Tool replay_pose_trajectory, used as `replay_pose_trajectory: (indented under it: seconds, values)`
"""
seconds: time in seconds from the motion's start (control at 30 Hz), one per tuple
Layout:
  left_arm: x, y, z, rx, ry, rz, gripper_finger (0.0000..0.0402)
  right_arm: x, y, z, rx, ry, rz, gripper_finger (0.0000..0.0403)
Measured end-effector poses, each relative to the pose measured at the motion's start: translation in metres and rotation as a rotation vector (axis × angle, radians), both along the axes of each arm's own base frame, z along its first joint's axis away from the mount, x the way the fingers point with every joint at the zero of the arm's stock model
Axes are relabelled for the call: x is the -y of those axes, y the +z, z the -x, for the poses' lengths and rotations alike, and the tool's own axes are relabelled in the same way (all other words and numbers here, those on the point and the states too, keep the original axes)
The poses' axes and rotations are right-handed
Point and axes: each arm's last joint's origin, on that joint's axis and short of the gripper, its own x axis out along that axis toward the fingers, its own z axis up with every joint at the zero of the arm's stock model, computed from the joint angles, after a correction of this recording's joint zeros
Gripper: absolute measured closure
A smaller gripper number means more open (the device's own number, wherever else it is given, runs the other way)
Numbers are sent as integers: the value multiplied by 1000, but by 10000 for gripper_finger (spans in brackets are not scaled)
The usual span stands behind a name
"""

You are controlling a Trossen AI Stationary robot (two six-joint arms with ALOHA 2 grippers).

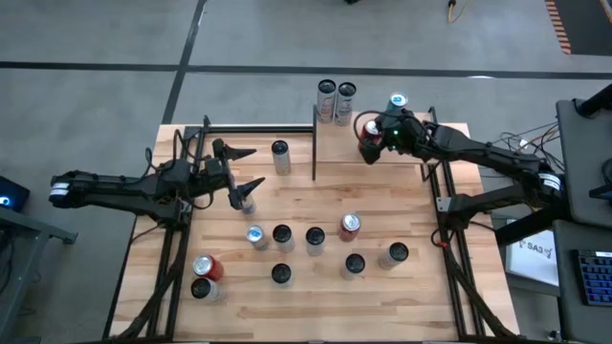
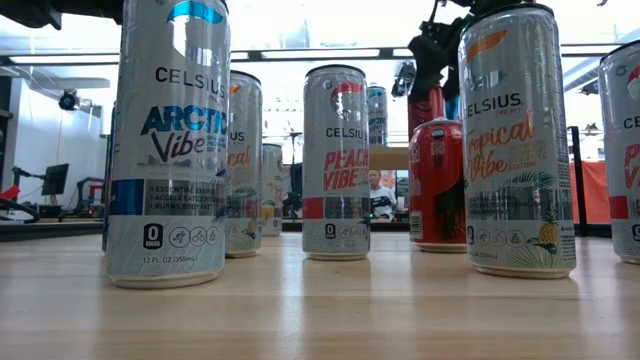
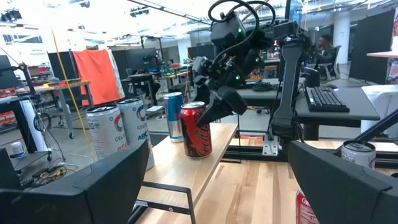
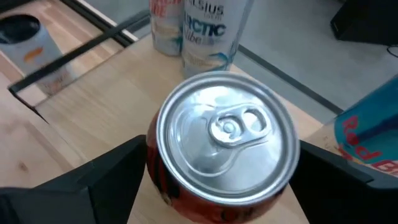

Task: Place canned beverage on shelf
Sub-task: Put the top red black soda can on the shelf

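Red can (image 4: 221, 146) stands on the shelf (image 4: 112, 93), base visible, right pincer (image 4: 217, 168) released around it.

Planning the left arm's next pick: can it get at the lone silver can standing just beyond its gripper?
Probably yes. The left gripper is open, the silver can stands alone with bare table around it, and the right gripper is off at the shelf.

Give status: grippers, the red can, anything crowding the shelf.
Right gripper open around red can, which stands upright on the shelf. Left gripper open, waiting mid-table. Two Celsius cans and a blue can share the shelf.
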Motion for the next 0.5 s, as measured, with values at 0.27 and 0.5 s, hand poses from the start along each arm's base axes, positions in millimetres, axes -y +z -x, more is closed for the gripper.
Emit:
replay_pose_trajectory:
  seconds: [0.27,0.5]
  values:
    - [0,0,0,0,0,0,31,0,8,-1,27,0,13,66]
    - [0,0,0,0,0,1,31,0,32,-1,94,3,49,74]
